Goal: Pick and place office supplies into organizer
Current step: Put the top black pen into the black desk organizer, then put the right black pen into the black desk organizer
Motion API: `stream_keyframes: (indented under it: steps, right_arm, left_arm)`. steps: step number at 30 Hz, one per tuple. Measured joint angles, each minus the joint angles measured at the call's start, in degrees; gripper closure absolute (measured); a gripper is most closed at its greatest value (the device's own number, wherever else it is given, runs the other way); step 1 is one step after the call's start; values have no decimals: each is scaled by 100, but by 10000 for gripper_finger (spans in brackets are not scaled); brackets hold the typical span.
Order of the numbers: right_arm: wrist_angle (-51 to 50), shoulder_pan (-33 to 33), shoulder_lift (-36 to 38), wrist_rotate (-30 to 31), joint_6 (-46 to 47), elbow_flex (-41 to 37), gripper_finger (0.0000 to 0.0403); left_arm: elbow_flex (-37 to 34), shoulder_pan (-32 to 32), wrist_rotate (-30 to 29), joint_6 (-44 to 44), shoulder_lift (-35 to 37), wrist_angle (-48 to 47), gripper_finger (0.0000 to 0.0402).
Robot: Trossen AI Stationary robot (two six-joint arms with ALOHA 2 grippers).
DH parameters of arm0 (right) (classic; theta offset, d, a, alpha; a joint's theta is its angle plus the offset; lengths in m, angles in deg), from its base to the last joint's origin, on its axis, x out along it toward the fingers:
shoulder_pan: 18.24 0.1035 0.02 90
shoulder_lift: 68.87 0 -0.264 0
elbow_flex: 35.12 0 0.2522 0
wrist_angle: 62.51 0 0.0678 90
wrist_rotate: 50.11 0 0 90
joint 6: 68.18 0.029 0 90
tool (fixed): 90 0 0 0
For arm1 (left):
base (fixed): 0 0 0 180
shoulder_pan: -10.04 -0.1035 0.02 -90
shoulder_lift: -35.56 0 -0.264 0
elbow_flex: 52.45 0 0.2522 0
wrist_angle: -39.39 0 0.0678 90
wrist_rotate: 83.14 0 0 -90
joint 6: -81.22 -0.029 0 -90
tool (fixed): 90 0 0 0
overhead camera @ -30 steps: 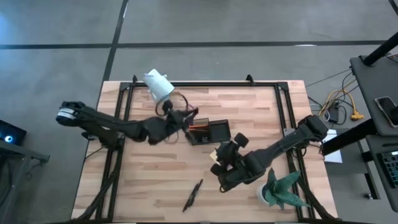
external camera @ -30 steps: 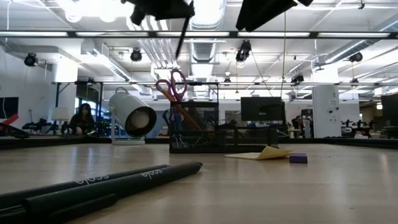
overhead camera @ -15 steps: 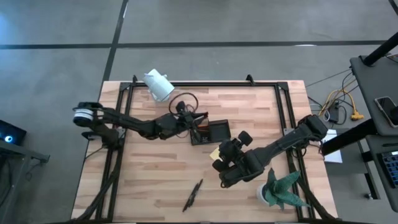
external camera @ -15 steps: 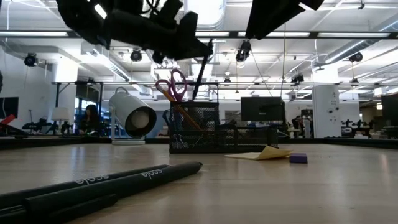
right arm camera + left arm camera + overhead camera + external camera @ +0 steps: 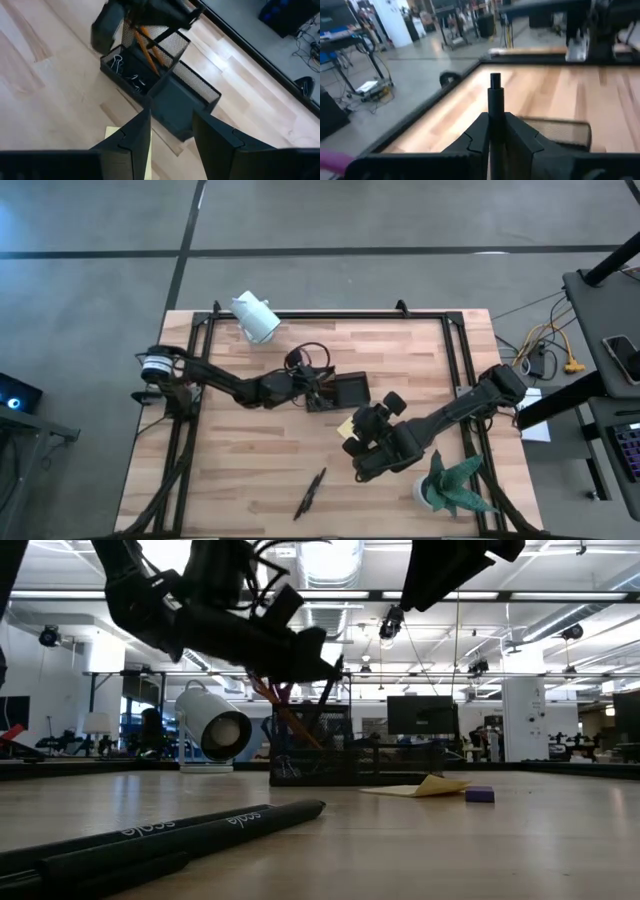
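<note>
Table (image 5: 240, 450): wood, centre holds mesh organizer (image 5: 340, 392).
Left gripper (image 5: 313, 380) over organizer's left compartment, clamped on black pen (image 5: 495, 107).
Right gripper (image 5: 171, 131) above sticky-note pad (image 5: 420, 786) near organizer, fingers parted, empty.
Two more pens lie near edge.

small pale lettering printed once on each of the two long black pens (image 5: 170, 835) lying near the table's front edge, too small to make out for certain; no other legible text anywhere.
</note>
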Motion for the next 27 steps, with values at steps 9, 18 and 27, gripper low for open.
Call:
stream_keyframes:
  steps: [9, 18, 27]
  right_arm:
    - [21, 4, 0, -141, 140, -95, 266]
    - [34, 6, 0, -148, 282, -120, 266]
    - [25, 6, 0, -416, 266, -131, 266]
  left_arm:
    - [0, 179, 22, 28, 289, -699, 369]
    - [118, 170, 35, 822, 736, -2157, 326]
    - [145, 320, 14, 797, 1005, -2149, 233]
